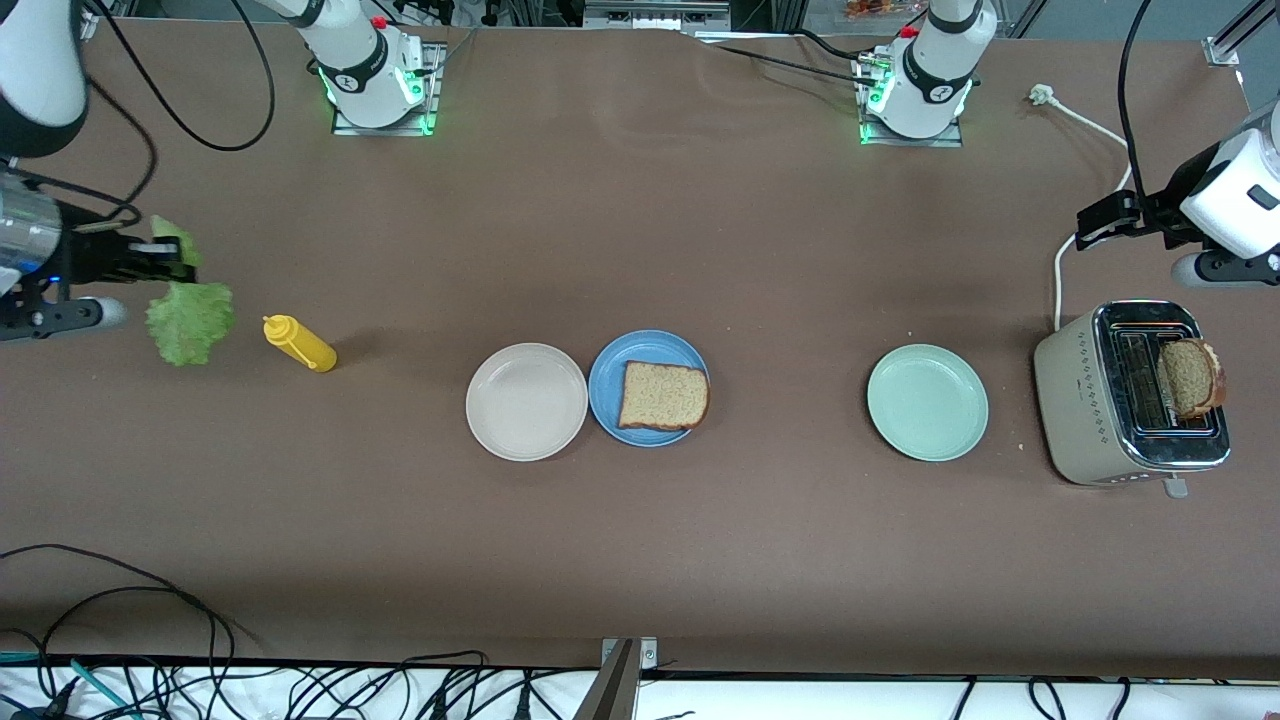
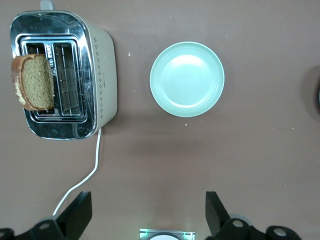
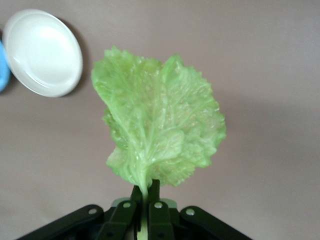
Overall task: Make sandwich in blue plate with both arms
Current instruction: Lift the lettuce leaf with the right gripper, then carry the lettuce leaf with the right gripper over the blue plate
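Observation:
The blue plate (image 1: 610,385) lies mid-table with one brown bread slice (image 1: 662,396) on it. A second bread slice (image 1: 1190,377) stands in the toaster (image 1: 1085,400) at the left arm's end; it also shows in the left wrist view (image 2: 34,81). My right gripper (image 1: 178,263) is up over the right arm's end of the table, shut on the stem of a ruffled green lettuce leaf (image 1: 190,320). The right wrist view shows the gripper (image 3: 146,187) pinching the hanging leaf (image 3: 160,130). My left gripper (image 1: 1100,222) is open and empty above the table beside the toaster, its fingers wide apart (image 2: 148,200).
A cream-white plate (image 1: 526,401) touches the blue plate on the side toward the right arm. A mint-green plate (image 1: 927,402) lies between the blue plate and the toaster. A yellow squeeze bottle (image 1: 299,343) lies beside the lettuce. The toaster's white cord (image 1: 1058,270) runs toward the arms' bases.

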Robot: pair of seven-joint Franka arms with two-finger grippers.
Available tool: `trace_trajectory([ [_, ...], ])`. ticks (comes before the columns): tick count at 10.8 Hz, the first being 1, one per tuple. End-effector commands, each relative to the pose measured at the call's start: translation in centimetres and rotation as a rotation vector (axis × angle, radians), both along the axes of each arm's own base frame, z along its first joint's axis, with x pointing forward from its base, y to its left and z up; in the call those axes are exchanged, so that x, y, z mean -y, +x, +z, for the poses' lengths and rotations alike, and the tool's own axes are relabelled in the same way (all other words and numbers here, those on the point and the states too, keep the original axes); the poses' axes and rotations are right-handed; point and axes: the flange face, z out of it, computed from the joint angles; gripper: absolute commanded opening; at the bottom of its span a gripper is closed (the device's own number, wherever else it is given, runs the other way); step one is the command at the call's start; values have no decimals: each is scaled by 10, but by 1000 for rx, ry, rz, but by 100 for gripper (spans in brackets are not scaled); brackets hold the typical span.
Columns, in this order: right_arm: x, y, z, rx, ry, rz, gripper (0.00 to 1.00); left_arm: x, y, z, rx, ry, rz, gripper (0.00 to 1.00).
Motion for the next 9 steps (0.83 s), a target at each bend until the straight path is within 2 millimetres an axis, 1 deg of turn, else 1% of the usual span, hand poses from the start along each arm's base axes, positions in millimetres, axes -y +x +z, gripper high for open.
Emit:
trace_trajectory([
  [1,-102,-4,26,22,13,-114,0,-2,1,1,3,3,-3,100],
  [2,-130,-6,28,31,30,-151,0,-3,2,0,3,3,-1,100],
  [4,-181,-10,29,67,47,-196,0,-4,2,0,3,3,0,100],
  [5,-201,-11,31,101,56,-211,0,-5,2,0,3,3,2,100],
  [6,-227,-15,33,124,59,-243,0,-5,2,0,3,4,2,100],
  [8,-284,-28,24,143,51,-319,0,-5,2,-2,0,3,2,100],
  [9,-307,-31,17,158,53,-358,0,-5,2,-2,0,3,2,100],
])
